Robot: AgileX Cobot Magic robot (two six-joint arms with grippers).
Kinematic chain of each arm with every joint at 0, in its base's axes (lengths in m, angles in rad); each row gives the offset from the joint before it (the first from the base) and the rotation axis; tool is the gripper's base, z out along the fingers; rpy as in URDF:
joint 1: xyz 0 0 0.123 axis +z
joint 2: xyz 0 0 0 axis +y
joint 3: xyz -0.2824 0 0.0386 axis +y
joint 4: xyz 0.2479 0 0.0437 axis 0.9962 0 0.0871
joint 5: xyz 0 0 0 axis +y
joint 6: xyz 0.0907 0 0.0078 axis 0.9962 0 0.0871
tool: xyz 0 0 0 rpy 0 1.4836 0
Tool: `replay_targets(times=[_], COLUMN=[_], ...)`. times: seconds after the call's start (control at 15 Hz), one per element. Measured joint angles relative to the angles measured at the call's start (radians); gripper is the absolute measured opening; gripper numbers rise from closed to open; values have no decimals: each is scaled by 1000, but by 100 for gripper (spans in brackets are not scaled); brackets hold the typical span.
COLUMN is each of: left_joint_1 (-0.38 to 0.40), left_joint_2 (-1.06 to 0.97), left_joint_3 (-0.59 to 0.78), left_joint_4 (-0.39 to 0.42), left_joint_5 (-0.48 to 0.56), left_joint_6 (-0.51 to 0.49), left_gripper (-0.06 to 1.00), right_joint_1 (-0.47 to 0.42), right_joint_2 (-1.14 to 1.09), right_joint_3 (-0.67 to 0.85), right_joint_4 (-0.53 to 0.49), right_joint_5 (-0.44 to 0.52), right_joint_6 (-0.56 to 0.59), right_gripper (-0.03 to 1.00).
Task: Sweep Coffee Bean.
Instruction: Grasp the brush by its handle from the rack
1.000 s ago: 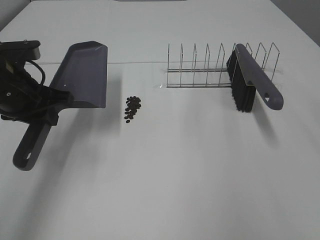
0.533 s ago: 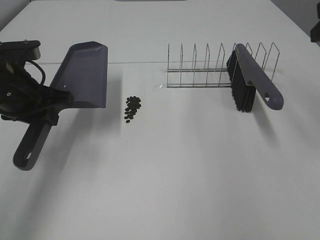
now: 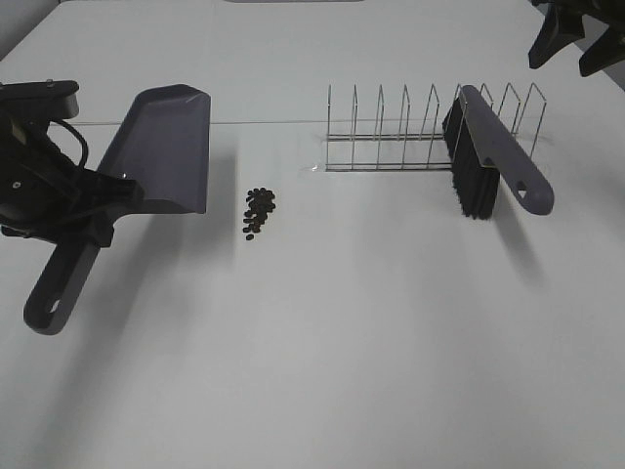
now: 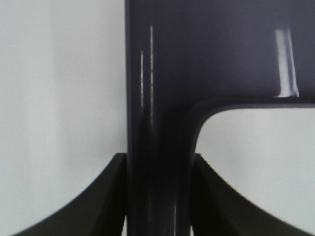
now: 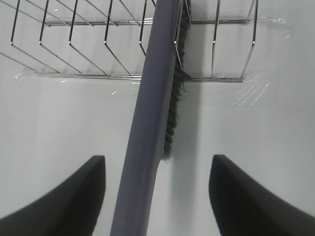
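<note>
- The white table [image 3: 342, 371] carries everything, and most of it sits in the far half, so the near half is open for a sweeping stroke.
- The dustpan [image 3: 161, 147] is near the left edge. My left tool [image 3: 93, 210] is clenched on its handle – the left wrist view shows both fingers pressed against the stem – so I can steer it. Its shadow suggests it is lifted a little.
- The wire rack [image 3: 391, 127] stands toward the far right corner, and it is there to park the brush.
- The brush [image 3: 503, 161] leans in the rack's right end, with the bristles down and the handle pointing at the near edge, easy to take from above.
- My right tool [image 3: 571, 39] hangs over the far right corner with its fingers spread wide either side of the brush handle, gripping nothing – lined up, I judge, for a grab.
- The coffee bean [image 3: 258, 211] cluster lies left of centre, just beside the dustpan's right side and apart from it.
</note>
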Motion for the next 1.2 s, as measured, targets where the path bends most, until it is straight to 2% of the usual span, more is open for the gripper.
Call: replay_targets(times=[0.2,0.33,0.47,0.93,1.07,1.2], left_joint_1=[0,0,0,0,0,0], left_joint_2=[0,0,0,0,0,0], left_joint_3=[0,0,0,0,0,0], left_joint_4=[0,0,0,0,6,6], left_joint_5=[0,0,0,0,0,0], left_joint_6=[0,0,0,0,0,0], left_gripper=[35,35,35,35,35,35], right_joint_1=[42,102,137,142,142,142], right_joint_2=[111,192,249,427,449,474], right_joint_3=[-120,-206,-275,-333,-335,-335], right_joint_4=[-39,-147,-203,-252,-253,-253], right_joint_5=[52,67,67,57,37,33], right_joint_6=[61,121,177,220,221,247], right_gripper=[58,58,58,58,55,47])
